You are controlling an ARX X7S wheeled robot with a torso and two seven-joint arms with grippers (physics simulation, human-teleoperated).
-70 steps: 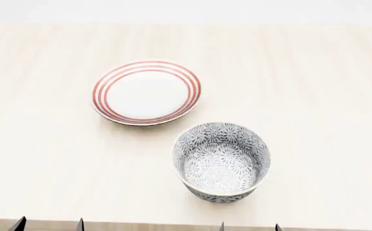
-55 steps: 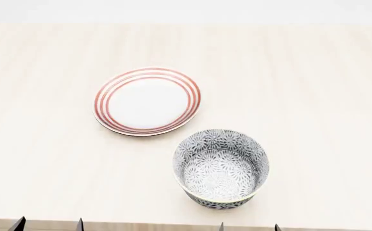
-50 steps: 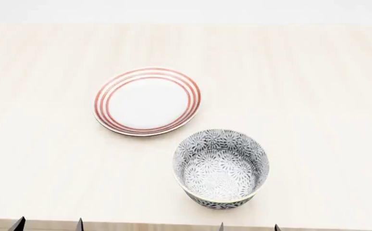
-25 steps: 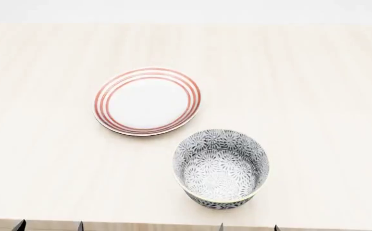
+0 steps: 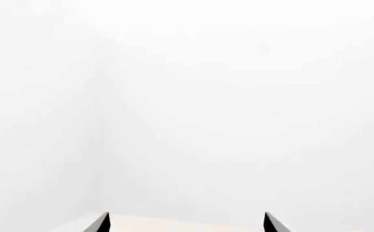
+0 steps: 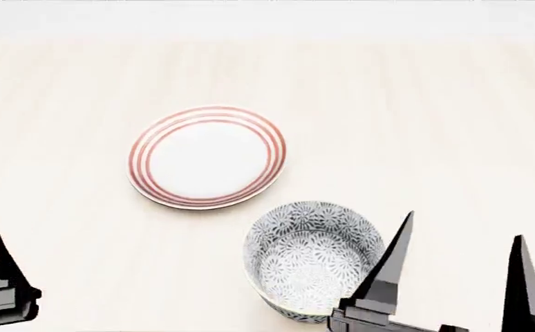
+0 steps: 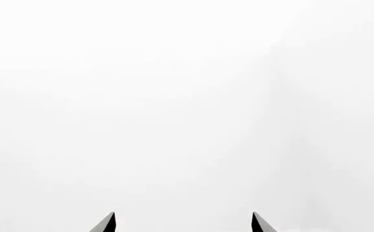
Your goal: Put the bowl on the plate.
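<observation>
Deep grey-blue floral ceramic bowl (image 6: 314, 259) stands near red-ringed white plate (image 6: 207, 156), apart; right gripper (image 6: 461, 277) and left gripper (image 5: 185, 223) both spread wide, empty.

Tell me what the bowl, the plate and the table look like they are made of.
Bowl: seemingly glazed ceramic, with dense grey-blue floral print inside and out and a pale rim.
Plate: probably glazed ceramic too, smooth white with three red rings.
Table: pale wood or wood-look laminate, faint streaked grain, matte.
</observation>
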